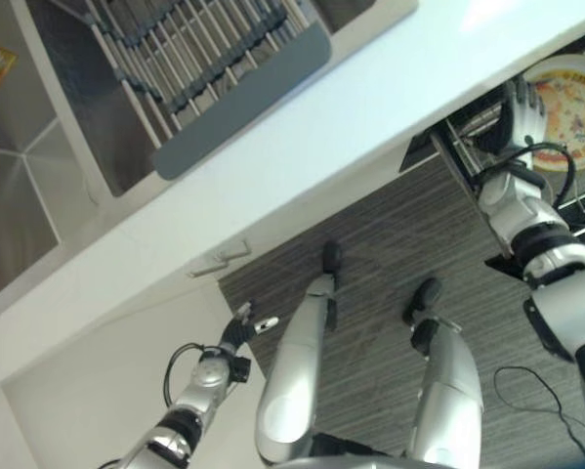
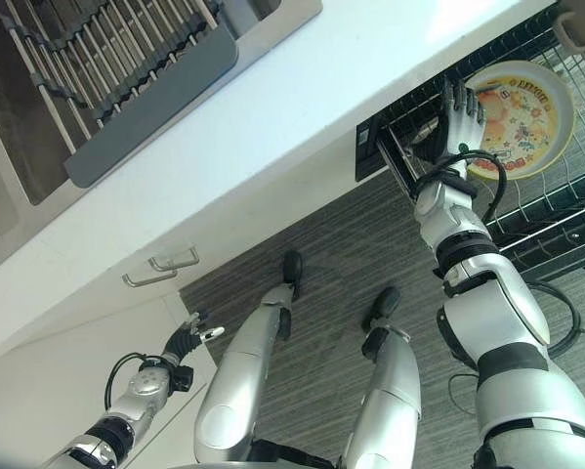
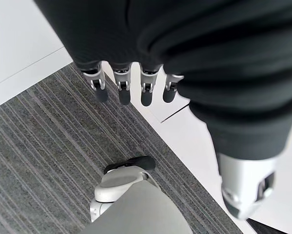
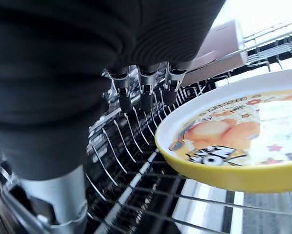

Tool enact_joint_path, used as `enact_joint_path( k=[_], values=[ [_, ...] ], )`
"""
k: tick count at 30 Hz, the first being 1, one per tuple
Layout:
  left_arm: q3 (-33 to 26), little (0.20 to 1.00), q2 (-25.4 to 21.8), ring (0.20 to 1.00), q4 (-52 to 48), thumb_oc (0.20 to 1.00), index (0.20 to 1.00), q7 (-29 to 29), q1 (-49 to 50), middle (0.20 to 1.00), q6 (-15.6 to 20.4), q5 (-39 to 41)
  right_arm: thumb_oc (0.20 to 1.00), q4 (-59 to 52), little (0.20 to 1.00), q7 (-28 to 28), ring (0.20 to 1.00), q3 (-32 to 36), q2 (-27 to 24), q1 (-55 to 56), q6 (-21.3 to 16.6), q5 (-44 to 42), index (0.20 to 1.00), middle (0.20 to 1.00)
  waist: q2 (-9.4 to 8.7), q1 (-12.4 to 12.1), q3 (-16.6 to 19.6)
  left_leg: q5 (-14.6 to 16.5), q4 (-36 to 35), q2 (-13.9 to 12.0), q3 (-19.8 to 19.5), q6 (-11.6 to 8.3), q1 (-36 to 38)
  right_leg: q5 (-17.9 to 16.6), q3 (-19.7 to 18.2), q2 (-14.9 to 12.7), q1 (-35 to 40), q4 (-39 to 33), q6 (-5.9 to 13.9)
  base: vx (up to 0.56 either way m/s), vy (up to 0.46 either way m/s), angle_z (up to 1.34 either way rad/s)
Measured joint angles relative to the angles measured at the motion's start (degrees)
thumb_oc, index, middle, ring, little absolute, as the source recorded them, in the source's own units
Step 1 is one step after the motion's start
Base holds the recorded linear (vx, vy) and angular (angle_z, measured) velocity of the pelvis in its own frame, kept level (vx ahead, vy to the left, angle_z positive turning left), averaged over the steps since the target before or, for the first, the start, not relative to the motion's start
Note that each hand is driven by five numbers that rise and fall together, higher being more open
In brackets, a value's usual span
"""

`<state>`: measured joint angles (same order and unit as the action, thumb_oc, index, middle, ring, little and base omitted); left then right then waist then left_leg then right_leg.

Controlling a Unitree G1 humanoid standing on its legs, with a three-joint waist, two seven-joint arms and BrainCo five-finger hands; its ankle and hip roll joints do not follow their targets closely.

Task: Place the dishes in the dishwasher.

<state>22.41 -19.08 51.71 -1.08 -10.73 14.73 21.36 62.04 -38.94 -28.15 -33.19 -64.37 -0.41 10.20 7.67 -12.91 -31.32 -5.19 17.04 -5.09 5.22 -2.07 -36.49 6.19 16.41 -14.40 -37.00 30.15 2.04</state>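
Plate in dishwasher rack; right hand open, just beside.

Setting: a kitchen. A long white tabletop runs in front of me, with a sink set into it and a grey dish-drying rack of metal bars inside that. White cabinet fronts below carry metal handles. To my right a dishwasher rack of dark wire is pulled out, holding a yellow-rimmed plate with a cartoon print. The floor is grey striped carpet.
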Motion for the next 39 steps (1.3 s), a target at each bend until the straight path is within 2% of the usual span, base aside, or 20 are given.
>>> enact_joint_path(
  k=[5, 7, 8, 11, 15, 17, 18, 20, 22, 23, 25, 26, 27, 30, 34, 36, 37, 39],
  values=[
    [-0.01, 1.0, 0.41, 1.0, 0.04, 1.0, 1.0, -0.93, 0.27, 1.0, -1.19, 0.01, 1.0, -3.96, 1.0, -2.68, 1.0, 14.6, 6.71, 4.1, -6.19, -22.21, 1.0, 1.0, 0.03, 1.04, 0.02, 0.31, -0.51, 0.09, 0.39, 0.4, 3.38, 0.25, -0.25, 0.04, 3.41, -1.17, -0.43, -0.01, 0.045, -0.02],
    [-0.94, 1.0, 1.58, 1.0, 0.86, 1.0, 1.0, -1.51, 0.76, 1.0, -1.57, 0.03, 1.0, -7.06, 1.0, 0.28, 1.0, 19.66, 9.35, 6.54, -9.66, -26.97, 1.0, 1.0, 0.03, 1.76, 0.02, 0.57, -1.14, 0.06, 1.03, 0.84, 5.06, -0.18, -0.64, 0.09, 4.95, -2.17, -0.18, 0.02, 0.058, -0.1],
    [-1.07, 1.0, 2.29, 1.0, 1.71, 1.0, 1.0, -1.58, 0.88, 1.0, -1.85, 0.03, 1.0, -8.03, 1.0, 2.19, 1.0, 19.5, 9.86, 7.53, -11.67, -28.31, 1.0, 1.0, 0.02, 2.32, 0.02, 0.74, -1.13, 0.09, 1.69, 0.99, 6.26, -0.26, -1.28, 0.06, 5.82, -2.31, -0.07, 0.02, 0.065, -0.17],
    [-2.91, 1.0, 3.0, 1.0, 3.83, 1.0, 1.0, -1.62, 1.56, 1.0, -2.81, 0.09, 1.0, -20.18, 1.0, 11.25, 1.0, 17.96, 11.49, 15.15, -15.35, -37.1, 1.0, 1.0, -0.16, 4.93, 0.11, 1.47, -1.18, 0.23, 2.42, 1.17, 10.18, -0.28, -1.68, 0.01, 9.91, -3.44, 0.57, 0.03, 0.056, -0.11],
    [-5.06, 1.0, 3.42, 1.0, 5.79, 1.0, 1.0, -1.94, 3.62, 1.0, -2.97, 2.03, 1.0, -20.03, 1.0, 14.44, 1.0, 17.82, 13.9, 23.36, -15.44, -45.29, 1.0, 1.0, -0.77, 7.26, 0.53, 2.36, -3.3, 0.09, 3.47, 0.95, 18.53, -0.92, -1.87, 1.01, 18.55, -7.52, 1.49, 0.04, 0.018, -0.13],
    [-6.07, 1.0, 3.77, 1.0, 7.17, 1.0, 1.0, -2.04, 5.74, 1.0, -3.21, 2.38, 1.0, -19.9, 1.0, 14.42, 1.0, 17.91, 15.24, 26.72, -15.52, -46.86, 1.0, 1.0, -1.73, 8.39, 2.02, 2.52, -4.83, -0.04, 4.26, 0.78, 22.0, -1.7, -1.96, 1.71, 21.98, -9.95, 1.81, 0.02, 0.005, -0.21],
    [-6.77, 1.0, 4.21, 1.0, 8.42, 1.0, 1.0, -2.04, 6.48, 1.0, -3.51, 2.36, 1.0, -19.94, 1.0, 14.36, 1.0, 17.92, 15.52, 27.74, -15.63, -47.41, 1.0, 1.0, -2.11, 8.76, 2.92, 2.71, -5.23, -0.93, 4.88, 0.74, 23.86, -3.08, -1.96, 2.62, 24.58, -12.39, 2.53, 0.14, -0.004, -0.23],
    [-9.02, 1.0, 5.53, 1.0, 11.67, 1.0, 1.0, -2.13, 7.52, 1.0, -3.75, 2.35, 1.0, -21.01, 1.0, 14.11, 1.0, 17.98, 16.26, 29.81, -16.48, -47.43, 1.0, 1.0, -2.73, 9.05, 4.26, 3.04, -7.68, -1.41, 5.13, 0.08, 29.06, -4.0, -1.69, 3.99, 30.73, -17.5, 1.98, 0.14, 0.001, -0.16],
    [-9.53, 1.0, 5.79, 1.0, 12.67, 1.0, 1.0, -2.31, 11.53, 1.0, -4.08, 2.24, 1.0, -25.84, 1.0, 13.54, 1.0, 17.32, 18.8, 34.76, -18.33, -47.34, 1.0, 1.0, -4.36, 9.17, 9.83, 2.87, -11.59, -1.71, 6.12, -0.55, 33.04, -5.0, -1.69, 4.91, 34.6, -21.96, 1.99, 0.14, -0.008, -0.16],
    [-9.5, 1.0, 5.86, 1.0, 13.27, 1.0, 1.0, -2.35, 12.95, 1.0, -4.1, 2.24, 1.0, -27.15, 1.0, 12.97, 1.0, 17.28, 19.63, 36.18, -19.11, -47.33, 1.0, 1.0, -4.91, 9.25, 11.5, 2.7, -13.16, -1.74, 6.31, -0.78, 34.82, -5.44, -1.64, 5.37, 36.44, -23.82, 1.97, 0.11, -0.013, -0.15],
    [-9.51, 1.0, 5.85, 1.0, 14.44, 1.0, 1.0, -2.47, 15.26, 1.0, -4.51, 2.22, 1.0, -29.55, 1.0, 11.77, 1.0, 17.26, 20.02, 38.72, -20.73, -47.18, 1.0, 1.0, -6.06, 9.32, 15.25, 2.43, -15.4, -1.68, 6.5, -1.21, 37.16, -5.52, -1.53, 5.9, 38.22, -25.86, 2.09, 0.14, -0.021, -0.06],
    [-9.62, 1.0, 5.84, 1.0, 14.75, 1.0, 1.0, -2.47, 17.08, 1.0, -5.37, 2.22, 1.0, -33.18, 1.0, 10.17, 1.0, 17.73, 18.97, 41.31, -22.94, -45.21, 1.0, 1.0, -7.09, 9.4, 17.98, 1.87, -17.75, -1.67, 6.88, -1.3, 39.21, -5.5, -1.53, 6.27, 39.4, -26.49, 2.39, 0.17, -0.022, -0.07],
    [-9.81, 1.0, 5.9, 1.0, 14.78, 1.0, 1.0, -2.41, 17.45, 1.0, -5.74, 2.18, 1.0, -34.18, 1.0, 9.99, 1.0, 17.85, 18.46, 42.38, -23.62, -45.04, 1.0, 1.0, -7.22, 9.5, 18.36, 1.57, -18.36, -1.68, 7.17, -1.39, 40.04, -5.88, -1.55, 6.67, 40.1, -26.88, 2.97, 0.14, -0.021, -0.08],
    [-13.15, 1.0, 6.59, 1.0, 14.63, 1.0, 1.0, -1.86, 19.48, 1.0, -5.65, 2.14, 1.0, -41.22, 1.0, 12.02, 1.0, 18.76, 16.74, 49.18, -26.08, -44.55, 1.0, 1.0, -7.18, 9.74, 19.86, 1.48, -19.72, -1.75, 7.94, -1.65, 41.94, -6.01, -1.8, 7.12, 41.8, -28.42, 3.03, 0.07, -0.01, -0.09],
    [-15.98, 1.0, 7.18, 1.0, 13.23, 1.0, 1.0, -1.18, 21.16, 1.0, -5.84, 2.07, 1.0, -52.69, 1.0, 11.81, 1.0, 20.97, 12.03, 56.4, -28.98, -37.47, 1.0, 1.0, -7.36, 12.27, 20.79, 1.18, -20.87, -1.87, 8.29, -2.02, 42.74, -6.15, -2.36, 7.54, 42.12, -29.3, 3.19, 0.03, -0.034, -0.08],
    [-17.17, 1.0, 7.3, 1.0, 10.63, 1.0, 1.0, -1.11, 21.53, 1.0, -6.54, 2.08, 1.0, -54.6, 1.0, 8.35, 1.0, 26.83, 10.86, 61.99, -30.9, -34.95, 1.0, 1.0, -7.83, 12.42, 21.24, 1.18, -21.24, -2.12, 9.18, -2.09, 43.25, -6.12, -2.48, 7.78, 42.48, -29.51, 3.17, 0.04, -0.085, -0.1],
    [-17.9, 1.0, 7.42, 1.0, 10.54, 1.0, 1.0, -0.9, 21.48, 1.0, -7.51, 2.07, 1.0, -51.28, 1.0, 3.36, 1.0, 32.43, 10.87, 64.26, -31.55, -34.86, 1.0, 1.0, -8.36, 14.05, 21.7, 1.3, -21.59, -2.61, 9.75, -2.29, 43.98, -6.08, -3.13, 8.06, 42.71, -29.85, 3.14, 0.06, -0.147, -0.22],
    [-17.25, 1.0, 7.32, 1.0, 12.56, 1.0, 1.0, -0.13, 21.5, 1.0, -9.06, -0.16, 1.0, -43.18, 1.0, -1.34, 1.0, 41.92, 10.52, 66.72, -31.53, -37.48, 1.0, 1.0, -8.32, 15.97, 22.15, 1.26, -21.94, -2.99, 10.0, -2.36, 44.19, -5.98, -3.38, 8.31, 42.64, -30.12, 3.0, 0.11, -0.157, -0.16]
  ],
)
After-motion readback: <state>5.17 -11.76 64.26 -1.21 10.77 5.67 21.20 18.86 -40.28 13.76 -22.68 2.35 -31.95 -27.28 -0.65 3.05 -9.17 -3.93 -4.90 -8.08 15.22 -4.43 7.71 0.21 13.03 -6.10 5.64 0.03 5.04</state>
